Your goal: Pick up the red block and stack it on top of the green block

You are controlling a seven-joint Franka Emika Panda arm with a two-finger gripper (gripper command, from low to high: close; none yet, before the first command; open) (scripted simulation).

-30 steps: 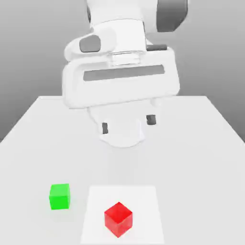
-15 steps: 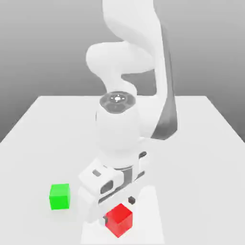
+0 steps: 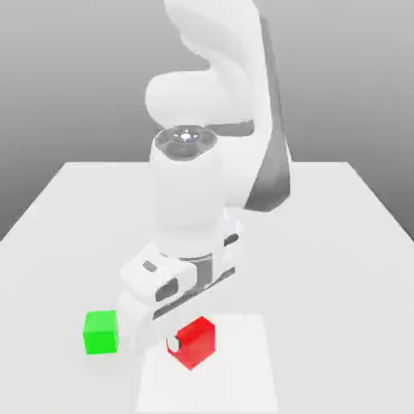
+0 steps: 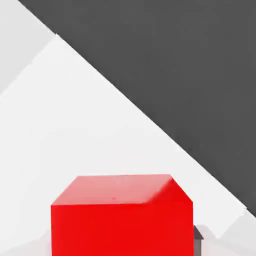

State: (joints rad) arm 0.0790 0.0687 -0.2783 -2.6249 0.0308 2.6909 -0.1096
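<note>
Red block gripped beside green block

Gripper (image 3: 187,344) low over the table (image 3: 340,267), fingers pinching the red block (image 3: 194,342) from opposite sides. One pale fingertip (image 3: 173,345) pressed to the face on the exterior view's left. Block over a lighter square patch (image 3: 242,380) near the table's front edge, whether resting on it or just clear of it cannot be told. Turned so that a vertical corner edge points toward the exterior camera; a cube, so no long axis to speak of. Top face level. Green block (image 3: 101,331) squarely on the table, near the red one on the exterior view's left, apart from it, one flat face toward the camera. White arm (image 3: 202,186) bent down from behind, above both blocks. Red block (image 4: 122,215) close up in the hand view.
</note>
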